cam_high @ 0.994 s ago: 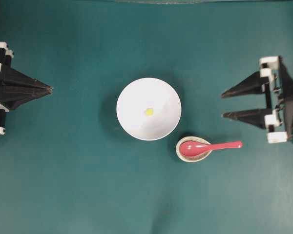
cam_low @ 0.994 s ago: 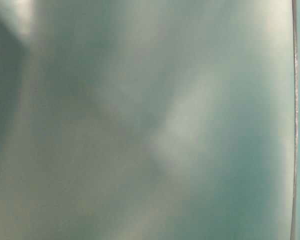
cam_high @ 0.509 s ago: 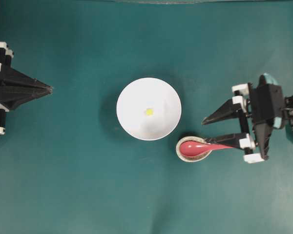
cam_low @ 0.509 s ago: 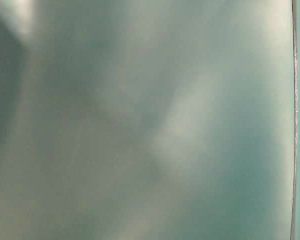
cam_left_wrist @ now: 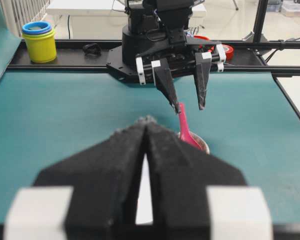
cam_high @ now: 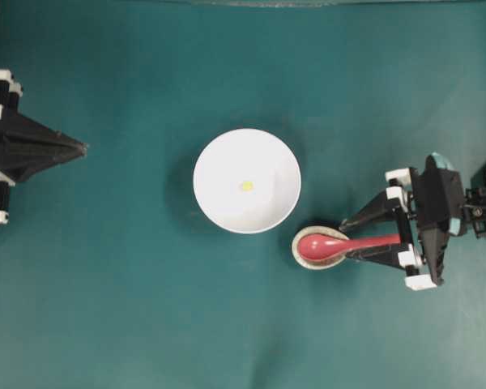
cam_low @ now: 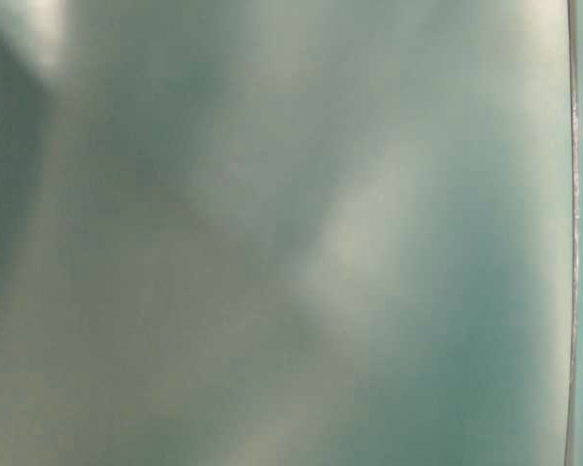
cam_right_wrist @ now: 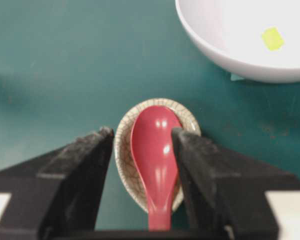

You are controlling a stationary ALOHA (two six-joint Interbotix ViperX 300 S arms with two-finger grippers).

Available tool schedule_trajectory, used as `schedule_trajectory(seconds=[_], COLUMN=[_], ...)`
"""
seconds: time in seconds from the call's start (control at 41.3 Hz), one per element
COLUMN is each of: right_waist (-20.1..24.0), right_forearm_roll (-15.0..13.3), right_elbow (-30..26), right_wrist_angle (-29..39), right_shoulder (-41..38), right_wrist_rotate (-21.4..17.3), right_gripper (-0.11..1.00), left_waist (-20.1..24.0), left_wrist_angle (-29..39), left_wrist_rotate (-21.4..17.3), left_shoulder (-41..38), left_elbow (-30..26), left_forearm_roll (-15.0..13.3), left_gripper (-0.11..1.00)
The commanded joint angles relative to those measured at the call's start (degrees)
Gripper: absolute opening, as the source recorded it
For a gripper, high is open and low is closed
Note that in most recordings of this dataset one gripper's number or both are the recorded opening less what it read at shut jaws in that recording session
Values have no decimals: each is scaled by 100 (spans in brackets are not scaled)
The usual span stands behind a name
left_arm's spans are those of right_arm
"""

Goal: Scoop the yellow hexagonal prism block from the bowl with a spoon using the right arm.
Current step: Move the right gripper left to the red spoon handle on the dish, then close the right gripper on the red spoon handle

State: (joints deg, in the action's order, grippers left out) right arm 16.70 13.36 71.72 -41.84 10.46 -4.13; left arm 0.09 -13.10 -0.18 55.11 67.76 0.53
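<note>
The right gripper has its fingers spread either side of the spoon handle, with open gaps along both sides. The bowl sits just beside the spoon rest, crowding the scoop end. Bare mat lies between the bowl and the left gripper.

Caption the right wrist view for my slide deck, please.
Open right gripper straddling the red spoon on its speckled rest, beside the white bowl holding the yellow block.
</note>
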Motion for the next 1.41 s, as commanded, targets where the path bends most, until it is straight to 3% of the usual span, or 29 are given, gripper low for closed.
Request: schedule_trajectory(seconds=[0.0,0.218,0.679,1.381], right_waist=[141,343,571,642], right_forearm_roll=[114,378,677,677], right_elbow=[70,176,369,378], right_wrist_angle=[-501,-1107,-1582,-1591], right_shoulder=[-167,-773,-1310,-1503], right_wrist_rotate=[18,18,0,0], right_gripper=[56,56,56,52], left_waist=[9,0,0,0], left_wrist_angle=[-35,-53,-62,-79], left_wrist_rotate=[-9,-9,-26,-35], left_shoulder=[-35,-35,-44,-53], left_elbow=[-141,-141,-141,-141], left_forearm_roll=[9,9,9,18], left_gripper=[0,0,0,0])
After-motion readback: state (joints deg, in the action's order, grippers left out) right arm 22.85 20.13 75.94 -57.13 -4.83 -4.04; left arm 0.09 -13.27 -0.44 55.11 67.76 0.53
